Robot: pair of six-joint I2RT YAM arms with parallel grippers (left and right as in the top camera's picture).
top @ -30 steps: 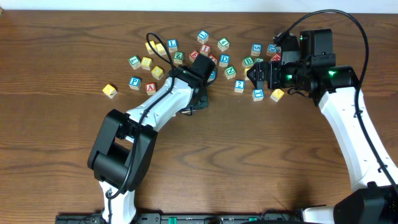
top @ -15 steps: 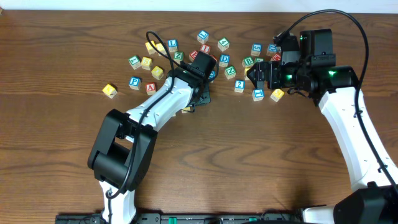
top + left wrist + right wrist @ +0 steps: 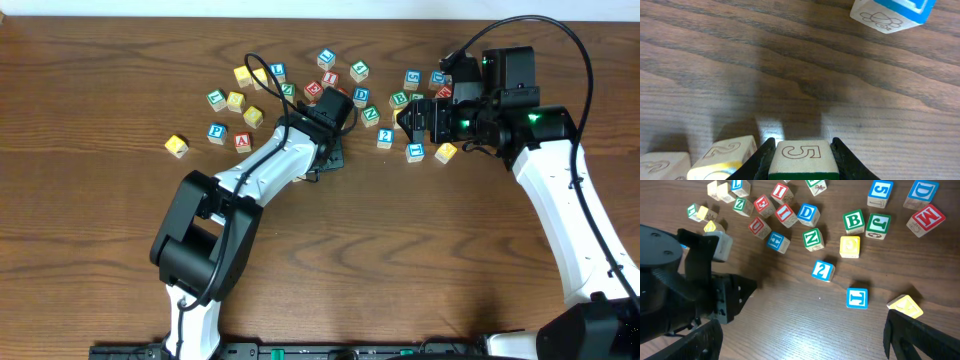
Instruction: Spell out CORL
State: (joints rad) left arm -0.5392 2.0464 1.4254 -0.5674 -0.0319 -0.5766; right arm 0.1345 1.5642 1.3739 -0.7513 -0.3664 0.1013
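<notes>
Several lettered wooden blocks lie scattered at the far middle of the table. My left gripper is shut on a cream block with an outlined 5 and a green side, low over the wood. In the overhead view the left gripper is just in front of the block cluster. My right gripper is open and empty above bare wood, near a blue T block and a yellow block. In the overhead view the right gripper hovers over the right blocks.
A block with an outlined 2 touches the left finger's outer side. A blue-topped block lies ahead. Loose blocks include a yellow one far left, a blue 2, a green N and a red M.
My left gripper has shifted a little to the right and towards the far side, staying by the block cluster. The right arm has not moved.
</notes>
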